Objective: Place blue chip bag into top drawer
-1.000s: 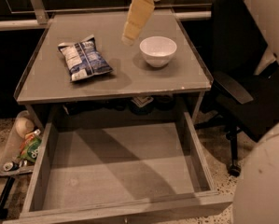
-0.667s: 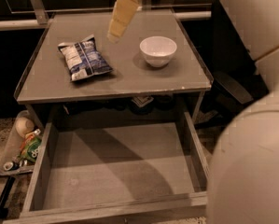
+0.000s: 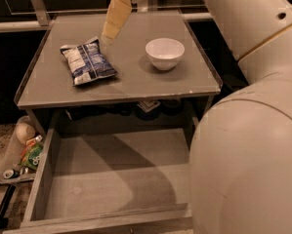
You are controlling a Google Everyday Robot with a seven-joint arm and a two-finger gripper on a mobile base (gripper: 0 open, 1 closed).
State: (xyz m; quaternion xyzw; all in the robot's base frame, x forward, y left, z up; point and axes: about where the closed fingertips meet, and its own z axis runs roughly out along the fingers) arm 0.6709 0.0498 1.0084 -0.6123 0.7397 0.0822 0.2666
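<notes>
The blue chip bag (image 3: 88,61) lies flat on the left half of the grey tabletop (image 3: 135,84), dark blue with white panels. My gripper (image 3: 107,38) hangs from the top of the view, cream-coloured and pointing down-left, high above the table near the bag's far right corner. It holds nothing that I can see. The top drawer (image 3: 111,184) is pulled out below the tabletop, wide and shallow, with a bare bottom.
A white bowl (image 3: 164,52) stands on the tabletop right of the bag. My bulky arm (image 3: 248,155) covers the right side of the view and the drawer's right edge. A tray of clutter (image 3: 23,155) sits on the floor left of the drawer.
My gripper has moved left from near the bowl toward the chip bag. My arm has swung in and fills more of the right side. Bag and bowl have not moved.
</notes>
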